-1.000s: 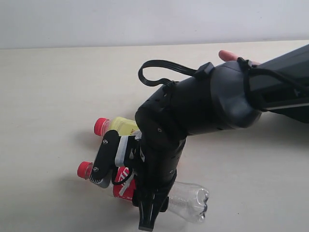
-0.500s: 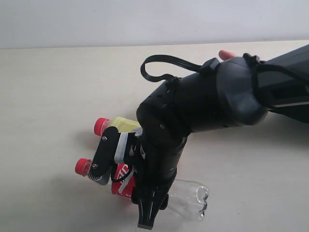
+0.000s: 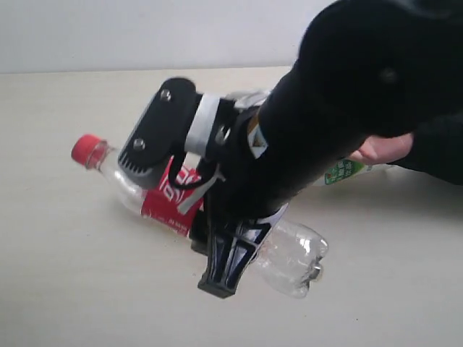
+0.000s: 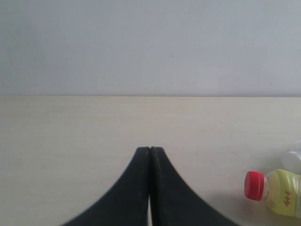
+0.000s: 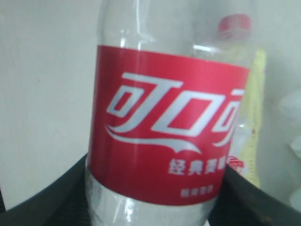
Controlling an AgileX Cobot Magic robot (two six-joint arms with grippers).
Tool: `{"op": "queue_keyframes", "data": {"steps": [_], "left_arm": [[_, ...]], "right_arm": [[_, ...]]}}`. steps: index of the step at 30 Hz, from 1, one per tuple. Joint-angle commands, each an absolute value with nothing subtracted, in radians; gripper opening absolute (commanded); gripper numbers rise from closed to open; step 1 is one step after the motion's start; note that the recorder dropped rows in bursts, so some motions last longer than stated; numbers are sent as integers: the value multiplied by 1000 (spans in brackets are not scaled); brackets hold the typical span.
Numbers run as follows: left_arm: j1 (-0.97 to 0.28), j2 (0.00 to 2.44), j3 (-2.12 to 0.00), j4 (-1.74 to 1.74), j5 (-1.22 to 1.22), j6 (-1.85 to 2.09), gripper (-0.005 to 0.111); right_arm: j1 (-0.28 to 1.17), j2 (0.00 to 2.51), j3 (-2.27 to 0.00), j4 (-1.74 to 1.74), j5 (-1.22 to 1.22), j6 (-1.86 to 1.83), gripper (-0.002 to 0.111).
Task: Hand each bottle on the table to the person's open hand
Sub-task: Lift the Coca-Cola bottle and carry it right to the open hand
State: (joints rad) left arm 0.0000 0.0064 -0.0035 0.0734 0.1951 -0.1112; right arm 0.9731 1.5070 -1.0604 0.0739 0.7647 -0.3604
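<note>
Taking in the table [image 3: 65, 289] first, broad and pale, with most of the job apparently not yet done. Filling the right of the exterior view with the right arm [image 3: 347, 94], big and black. Clamping the right gripper [image 3: 177, 224] across the red label of the clear red-capped bottle [image 3: 155, 204], jaws spread just to the bottle's width and pressing on both sides. Holding that bottle on its side, cap pointing away from the arm, seemingly raised off the table rather than lying on it, though hard to be sure.

Catching the person's open hand [image 3: 380, 148] peeking out from behind the arm, apart from the held bottle. Noting a green-labelled bottle [image 3: 340, 172] right at that hand, but not managing to tell whether grasped there or merely lying beside it.

Judging from that: one bottle possibly delivered, one gripped but not yet handed over.

Finding the yellow bottle [image 4: 277, 192] with its red cap lying on the table in the left wrist view, untouched, with a clear sliver [image 4: 296, 160] just beside it at the frame edge, too little to name. Showing the left gripper [image 4: 150, 150] pinched fully closed on nothing, fingertips touching, over bare table. Reckoning on at least two bottles left after this one.
</note>
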Motion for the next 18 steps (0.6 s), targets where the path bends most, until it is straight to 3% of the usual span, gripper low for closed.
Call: {"op": "queue_keyframes", "data": {"steps": [1, 5, 18], "left_arm": [[0, 0, 0, 76, 199, -109, 0], [0, 0, 0, 76, 199, -109, 0], [0, 0, 0, 76, 199, -111, 0]], "right_arm": [[971, 1400, -1089, -85, 841, -121, 0], [871, 1345, -1145, -209, 964, 72, 0], [403, 1357, -1185, -109, 1048, 64, 0]]}}
